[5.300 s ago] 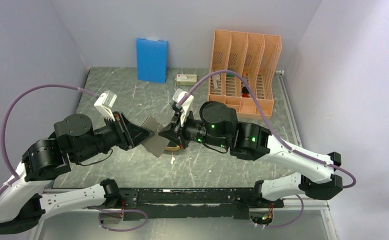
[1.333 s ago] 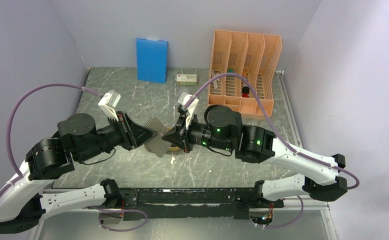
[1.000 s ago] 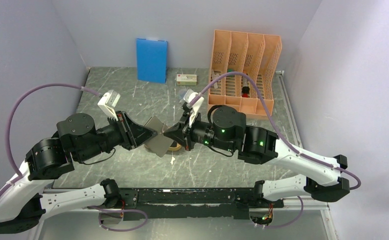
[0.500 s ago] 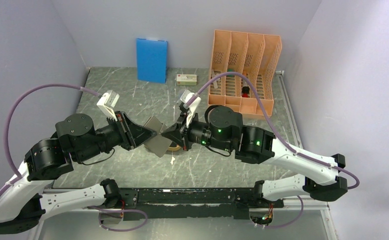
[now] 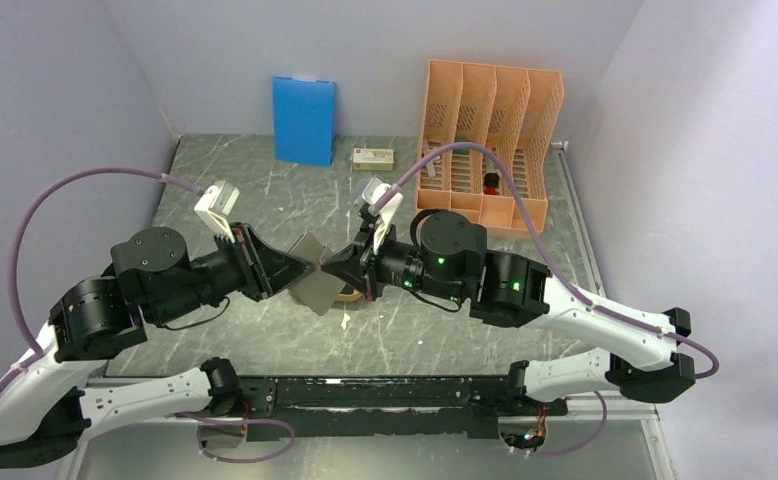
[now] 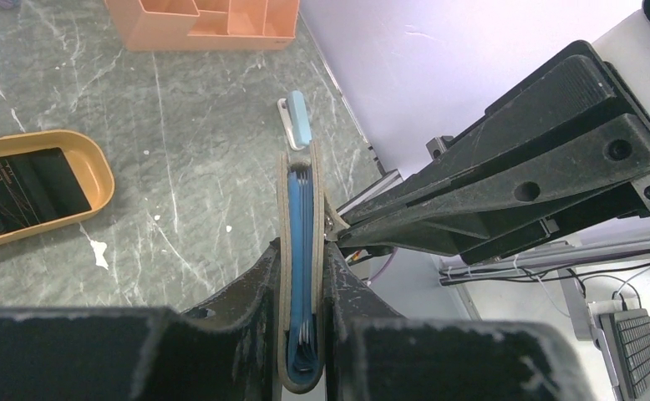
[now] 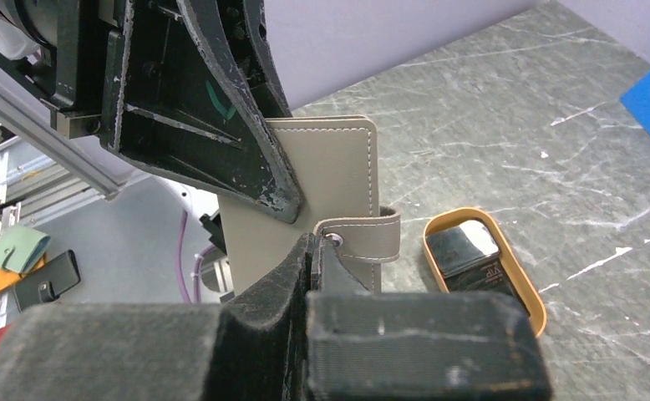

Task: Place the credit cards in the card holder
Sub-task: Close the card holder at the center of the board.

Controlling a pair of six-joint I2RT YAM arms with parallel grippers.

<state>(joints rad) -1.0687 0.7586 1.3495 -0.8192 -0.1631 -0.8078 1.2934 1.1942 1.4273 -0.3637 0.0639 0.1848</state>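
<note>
Hardly anything has moved since a moment ago. The left gripper (image 6: 302,255) pinches the holder (image 6: 299,192), which stands on edge in its grip. The right gripper (image 7: 313,245), pressed together, pinches its strap (image 7: 365,236).

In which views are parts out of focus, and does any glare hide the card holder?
Left wrist view: the left hand is soft at the bottom edge, while the card holder and orange tray are sharp. Right wrist view: the right hand is blurred close up, the holder's stitching crisp. Top view: even light, no glare on it.
</note>
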